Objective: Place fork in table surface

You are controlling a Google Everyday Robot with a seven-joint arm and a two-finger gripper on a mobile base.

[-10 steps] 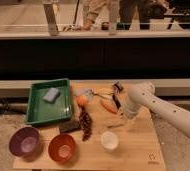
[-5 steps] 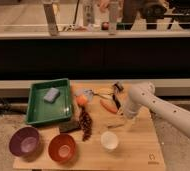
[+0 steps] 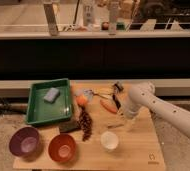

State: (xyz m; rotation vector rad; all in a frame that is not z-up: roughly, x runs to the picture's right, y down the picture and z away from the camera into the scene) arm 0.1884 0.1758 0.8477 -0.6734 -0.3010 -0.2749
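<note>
One white arm [image 3: 160,107] comes in from the 3 o'clock side of the table surface [image 3: 133,152] and bends down, so that the gripper [image 3: 124,121] hangs near the middle of the wood, a little toward 3 o'clock. Whether it is clamped or loose I cannot tell from where I stand.

At its tip, on the 9 o'clock side, I see the fork [image 3: 114,126]. It is a slim, short piece of dull greyish-tan colour, lying almost flat and very low at the wood. I cannot tell if it touches the table. It is just at 12 o'clock from the small white cup [image 3: 109,140] and apart from it.

At about 10 o'clock from the gripper lies a carrot [image 3: 108,106]. Further toward 12 o'clock there are a yellow-handled utensil [image 3: 105,91] and a silvery spoon [image 3: 90,93]. An orange fruit [image 3: 82,101] and a dark bunch of grapes [image 3: 85,125] are toward 9 o'clock from the fork.

The green tray [image 3: 38,112] fills the 10 o'clock corner, with a blue-grey sponge [image 3: 51,94] inside. A purple bowl [image 3: 25,141] and an orange bowl [image 3: 63,147] stand at 8 and 7 o'clock.
</note>
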